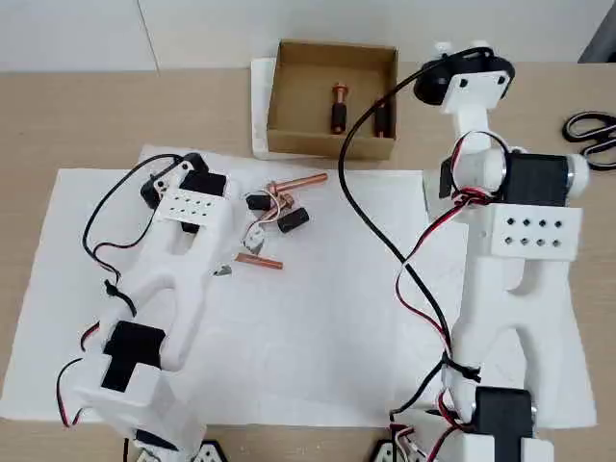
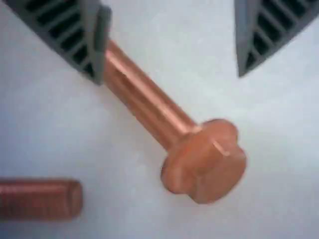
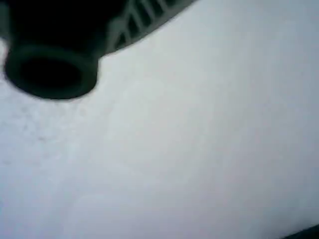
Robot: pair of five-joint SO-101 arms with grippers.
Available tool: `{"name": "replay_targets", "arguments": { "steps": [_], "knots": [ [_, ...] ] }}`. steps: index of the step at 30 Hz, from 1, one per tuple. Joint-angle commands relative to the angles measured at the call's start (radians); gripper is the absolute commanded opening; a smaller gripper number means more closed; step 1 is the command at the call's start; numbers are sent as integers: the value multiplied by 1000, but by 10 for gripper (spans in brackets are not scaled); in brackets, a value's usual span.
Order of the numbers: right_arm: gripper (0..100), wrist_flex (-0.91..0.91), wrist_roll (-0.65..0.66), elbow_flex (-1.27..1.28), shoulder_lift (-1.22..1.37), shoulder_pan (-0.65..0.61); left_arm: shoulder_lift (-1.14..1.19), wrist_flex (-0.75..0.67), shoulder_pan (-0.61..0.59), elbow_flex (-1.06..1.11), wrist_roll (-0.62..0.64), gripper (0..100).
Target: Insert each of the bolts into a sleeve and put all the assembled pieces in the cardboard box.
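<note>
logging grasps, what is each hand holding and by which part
Right hand: black sleeve, seemingly by its back end. Left hand: nothing; open over a bolt.

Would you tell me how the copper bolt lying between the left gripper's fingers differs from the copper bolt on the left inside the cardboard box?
The copper bolt at the left gripper has a bare shank; the boxed copper bolt carries a black sleeve. The bare bolt lies on the white paper sheet, the boxed one inside the brown cardboard box. Both are copper-coloured with a wide head.
</note>
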Motion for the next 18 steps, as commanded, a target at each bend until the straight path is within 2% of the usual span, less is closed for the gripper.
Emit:
{"name": "replay_targets", "arguments": {
  "steps": [1, 8, 18],
  "knots": [
    [3, -8, 6, -48, -42, -7, -55, -14, 2, 13, 8, 143],
    [3, -8, 6, -48, -42, -7, -57, -152, 2, 128, 9, 143],
    [3, -8, 6, -48, -42, -2, -57, -184, -3, 130, 35, 144]
  ]
}}
